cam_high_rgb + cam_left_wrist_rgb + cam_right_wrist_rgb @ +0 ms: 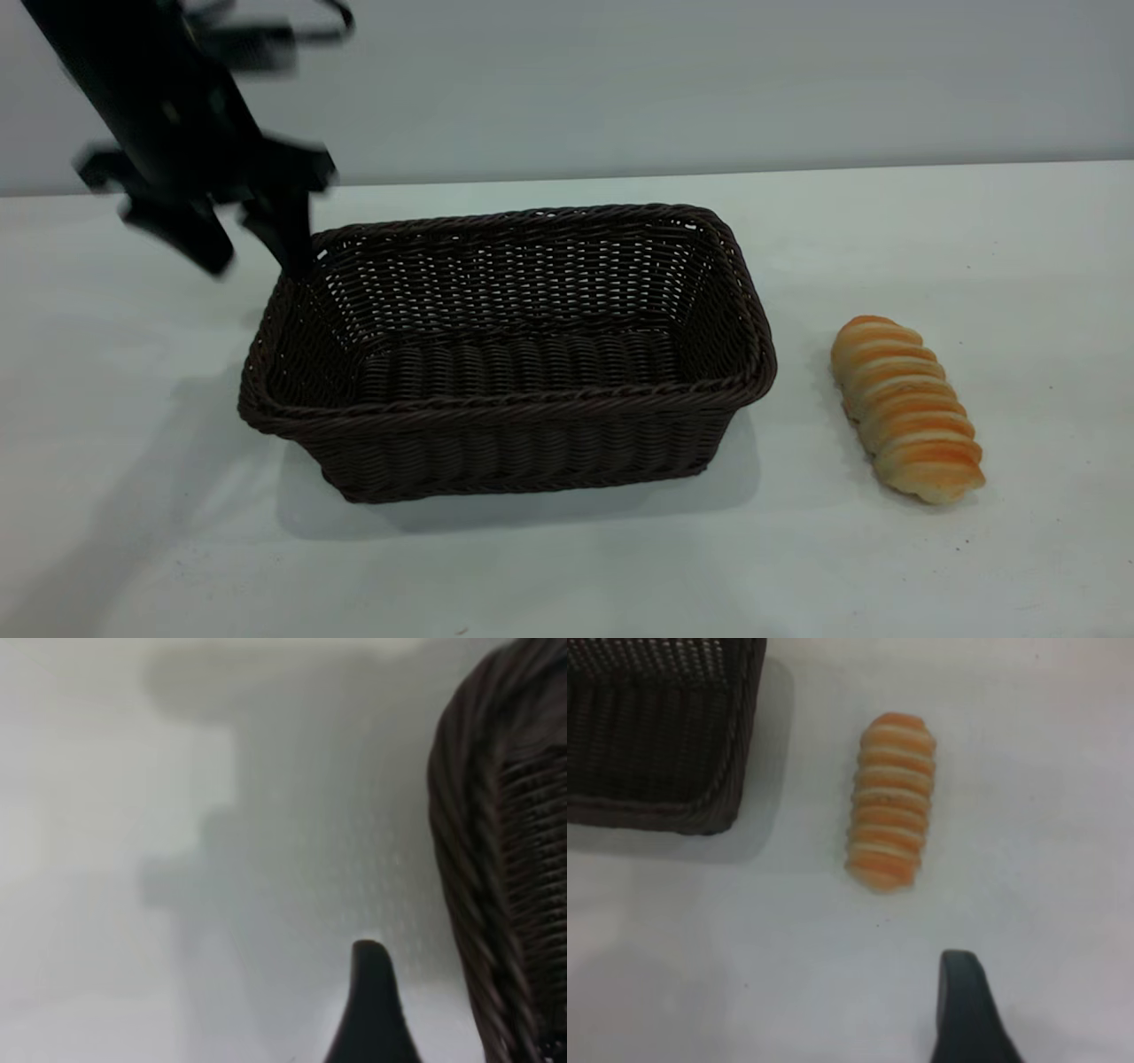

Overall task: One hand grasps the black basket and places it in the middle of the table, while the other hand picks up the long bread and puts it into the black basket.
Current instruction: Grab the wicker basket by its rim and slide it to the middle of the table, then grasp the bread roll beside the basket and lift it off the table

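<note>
Basket: dark wicker basket (505,354) sits upright on the white counter (886,567), empty inside.
Bread: ridged long loaf (905,409) lies flat on the counter, just beside the basket's right end, not touching it.
Left tool: left tool (257,239) at the basket's far left corner, fingers apart (one finger at the rim, the other outside).
Right tool: one finger (970,1010) shows near the loaf; fingers open, but how wide the spread is cannot be told.
</note>
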`<state>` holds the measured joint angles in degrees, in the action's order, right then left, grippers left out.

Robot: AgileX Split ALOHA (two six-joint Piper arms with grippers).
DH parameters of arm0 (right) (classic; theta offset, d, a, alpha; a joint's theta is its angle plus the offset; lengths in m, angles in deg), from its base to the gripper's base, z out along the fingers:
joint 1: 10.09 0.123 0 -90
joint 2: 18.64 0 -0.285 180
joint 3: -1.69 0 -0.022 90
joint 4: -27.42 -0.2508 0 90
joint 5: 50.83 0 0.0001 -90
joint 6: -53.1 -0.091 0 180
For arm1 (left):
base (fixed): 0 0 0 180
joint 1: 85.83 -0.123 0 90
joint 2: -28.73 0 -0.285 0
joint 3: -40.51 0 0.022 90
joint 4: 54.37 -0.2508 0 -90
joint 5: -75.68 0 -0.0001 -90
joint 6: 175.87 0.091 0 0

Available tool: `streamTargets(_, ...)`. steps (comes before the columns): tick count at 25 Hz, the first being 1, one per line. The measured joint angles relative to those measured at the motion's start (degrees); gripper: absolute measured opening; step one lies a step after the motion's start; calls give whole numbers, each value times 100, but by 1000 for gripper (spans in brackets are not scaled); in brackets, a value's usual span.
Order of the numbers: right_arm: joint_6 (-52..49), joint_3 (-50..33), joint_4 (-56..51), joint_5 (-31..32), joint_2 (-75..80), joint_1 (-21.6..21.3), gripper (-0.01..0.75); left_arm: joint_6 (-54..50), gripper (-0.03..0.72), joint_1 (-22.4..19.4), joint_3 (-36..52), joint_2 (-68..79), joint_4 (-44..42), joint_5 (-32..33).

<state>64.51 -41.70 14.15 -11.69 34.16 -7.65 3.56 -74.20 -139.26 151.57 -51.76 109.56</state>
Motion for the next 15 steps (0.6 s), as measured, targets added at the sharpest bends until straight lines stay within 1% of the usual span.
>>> streamTargets(3,121,0,-278,-163,146,0,440,-51,569,0,0,-578,-131,123)
streamTargets(5,418,0,-704,-355,453,0,440,-57,553,0,0,-940,-157,196)
streamTargets(9,1568,95,-1911,-719,1575,0,440,-73,545,0,0,-1615,-175,464)
streamTargets(12,2564,372,-2834,-957,2574,0,440,-73,545,0,0,-2036,-203,676)
streamTargets(15,3230,683,-3396,-1289,3544,0,440,-75,544,0,0,-2449,-220,889)
